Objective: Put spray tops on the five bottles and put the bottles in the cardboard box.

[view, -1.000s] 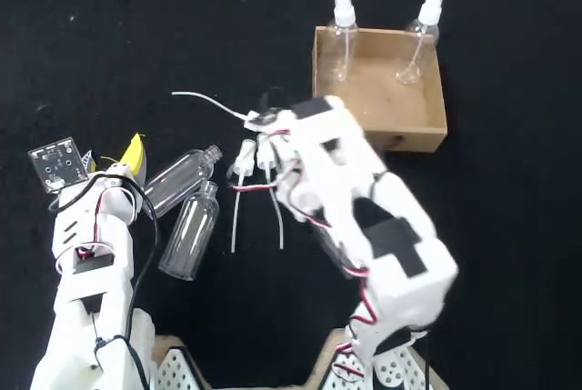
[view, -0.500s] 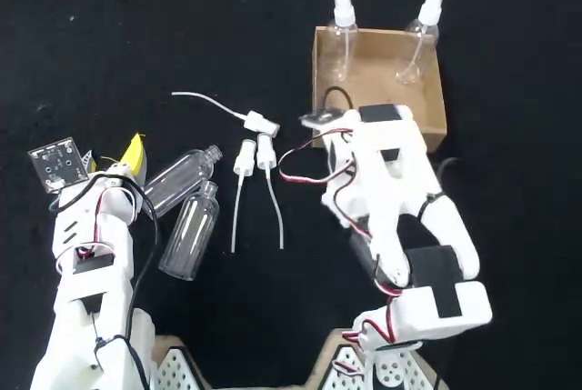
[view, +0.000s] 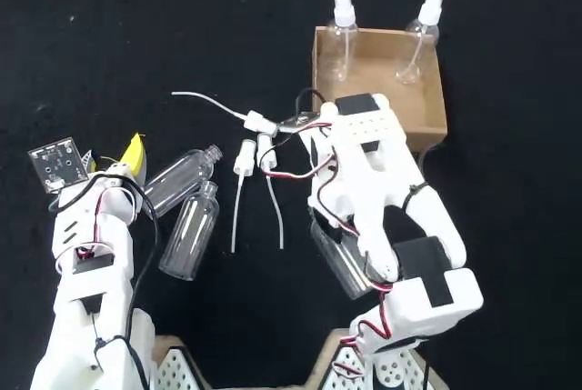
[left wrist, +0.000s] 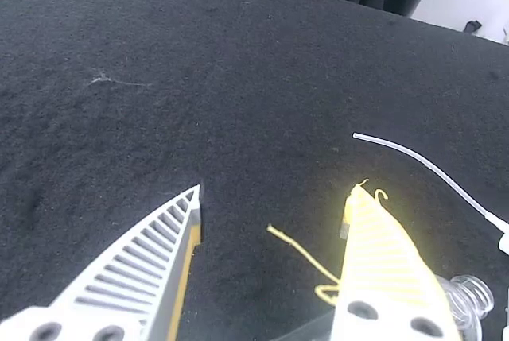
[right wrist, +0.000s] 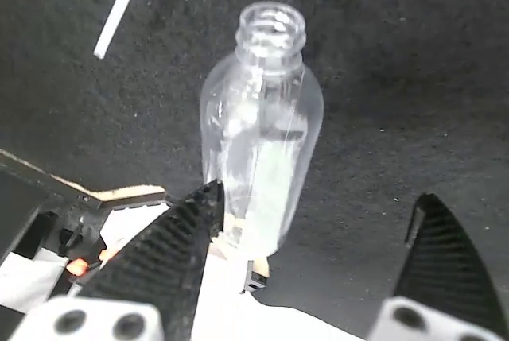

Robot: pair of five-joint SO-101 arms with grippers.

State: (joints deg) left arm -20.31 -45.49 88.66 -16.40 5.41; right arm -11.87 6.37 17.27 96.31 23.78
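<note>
Seen from above, the box (view: 427, 122) sits at upper right with two capped bottles (view: 343, 35) standing along its far wall. Three loose spray tops (view: 245, 158) lie at centre. Two open bottles (view: 186, 226) lie at centre left, beside the left arm. A fifth bottle (view: 332, 258) lies at lower centre, half hidden under the right arm. The right wrist view shows it whole: uncapped, flat on the black table (right wrist: 413, 55), its base close to one finger of the right gripper (right wrist: 318, 198), whose jaws are spread wide and grip nothing. The left wrist view shows the left gripper (left wrist: 276, 191) also gaping and empty over the table, with a top's tube (left wrist: 421, 162) beyond it.
</note>
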